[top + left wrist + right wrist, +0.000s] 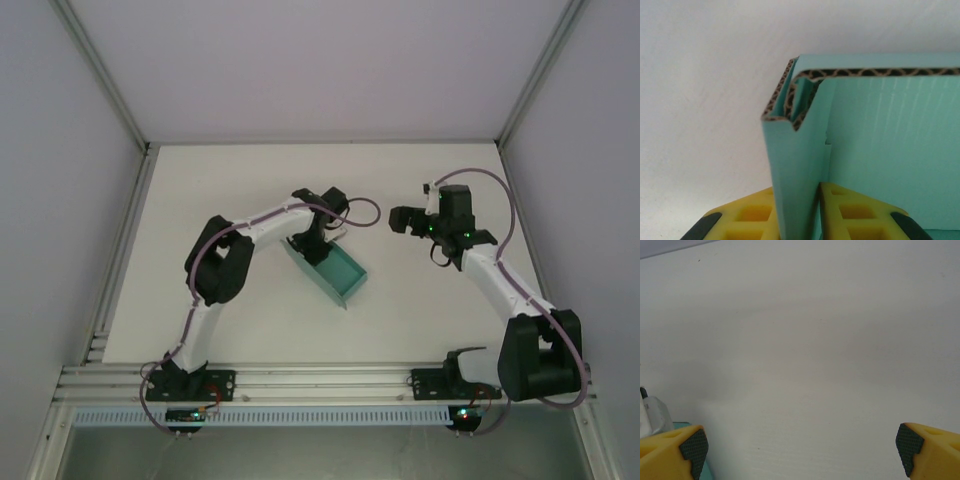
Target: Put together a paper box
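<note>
The teal paper box (337, 275) stands on the white table as an open tray with raised walls, just left of centre. My left gripper (312, 246) reaches down into its far left corner. In the left wrist view the yellow fingers (850, 210) sit on either side of a folded double wall of the box (880, 150), and the gripper (799, 192) is closed around it. Corrugated edges show at the corner. My right gripper (402, 218) hovers to the right of the box, apart from it. It stands wide open (802, 442) over bare table with nothing between its pads.
The white table (250, 180) is enclosed by pale walls with aluminium posts at the back corners. A slotted aluminium rail (320, 382) runs along the near edge and carries both arm bases. A teal sliver of the box (706, 471) shows beside the right gripper's left finger.
</note>
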Controlling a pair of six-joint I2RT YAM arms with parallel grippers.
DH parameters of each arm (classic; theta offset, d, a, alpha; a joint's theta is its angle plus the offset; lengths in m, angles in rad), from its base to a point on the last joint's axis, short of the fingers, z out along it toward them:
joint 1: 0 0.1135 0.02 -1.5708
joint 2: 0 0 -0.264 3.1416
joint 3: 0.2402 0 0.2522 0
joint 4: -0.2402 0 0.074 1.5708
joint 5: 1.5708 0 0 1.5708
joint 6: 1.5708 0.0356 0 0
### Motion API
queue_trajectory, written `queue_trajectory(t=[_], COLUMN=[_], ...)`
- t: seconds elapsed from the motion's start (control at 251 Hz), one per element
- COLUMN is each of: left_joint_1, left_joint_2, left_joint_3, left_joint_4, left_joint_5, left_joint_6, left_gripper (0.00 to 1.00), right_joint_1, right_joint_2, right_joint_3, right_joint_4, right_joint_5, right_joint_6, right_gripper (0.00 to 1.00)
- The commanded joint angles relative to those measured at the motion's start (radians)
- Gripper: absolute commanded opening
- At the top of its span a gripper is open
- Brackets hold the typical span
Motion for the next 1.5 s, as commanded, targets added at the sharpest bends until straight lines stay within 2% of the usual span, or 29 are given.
queue_trajectory(t=[0.0, 0.092, 0.148, 0.263, 0.359, 0.487, 0.563, 0.706, 0.802, 0.878, 0.942, 1.03, 1.225, 1.297, 1.393, 1.497], left_joint_1=[0.001, 0.003, 0.001, -0.001, -0.017, -0.066, -0.088, -0.118, -0.121, -0.12, -0.116, -0.113, -0.109, -0.109, -0.11, -0.108], left_joint_2=[0.008, 0.027, 0.048, 0.085, 0.133, 0.187, 0.229, 0.242, 0.21, 0.151, 0.072, -0.038, -0.198, -0.227, -0.251, -0.269], left_joint_3=[0.033, 0.032, 0.037, 0.026, 0.062, 0.046, 0.052, 0.044, 0.045, 0.016, -0.035, -0.078, -0.12, -0.113, -0.093, -0.06], left_joint_4=[0.035, 0.064, 0.07, 0.066, 0.015, 0.034, 0.023, 0.075, 0.11, 0.181, 0.244, 0.308, 0.36, 0.358, 0.355, 0.361], left_joint_5=[-0.014, -0.016, -0.046, -0.102, -0.262, -0.514, -0.584, -0.593, -0.626, -0.603, -0.517, -0.417, -0.248, -0.205, -0.17, -0.185], left_joint_6=[-0.018, -0.012, -0.017, -0.002, -0.024, -0.061, -0.089, -0.104, -0.092, -0.049, 0.014, 0.084, 0.202, 0.228, 0.255, 0.233], left_gripper=[0.18, 0.09, 0.0, 0.0, 0.0, 0.0, 0.0, 0.0, 0.0, 0.0, 0.29, 0.63, 0.96, 1.0, 0.99, 0.99], right_joint_1=[-0.006, -0.007, -0.007, -0.007, -0.008, -0.008, -0.007, -0.007, -0.007, -0.007, -0.007, -0.007, -0.01, -0.01, -0.013, -0.021], right_joint_2=[0.008, 0.012, 0.011, 0.013, 0.013, 0.012, 0.011, 0.01, 0.008, 0.002, -0.005, -0.022, -0.072, -0.083, -0.084, -0.054], right_joint_3=[-0.01, -0.009, -0.007, -0.007, -0.01, -0.014, -0.016, -0.01, 0.001, 0.005, 0.007, 0.006, -0.016, -0.024, -0.033, -0.014], right_joint_4=[-0.021, -0.024, -0.03, -0.041, -0.046, -0.054, -0.062, -0.07, -0.082, -0.084, -0.084, -0.084, -0.074, -0.065, -0.052, -0.041], right_joint_5=[-0.004, 0.0, 0.002, 0.011, 0.013, 0.022, 0.025, 0.019, 0.021, 0.017, 0.009, 0.0, -0.022, -0.035, -0.057, -0.106], right_joint_6=[-0.014, -0.013, -0.015, -0.016, -0.015, -0.016, -0.016, -0.016, -0.016, -0.016, -0.015, -0.016, -0.019, -0.028, -0.046, -0.081], right_gripper=[1.0, 0.99, 0.99, 0.99, 0.99, 0.99, 0.99, 0.99, 0.99, 0.99, 0.99, 0.99, 0.99, 0.99, 0.99, 0.99])
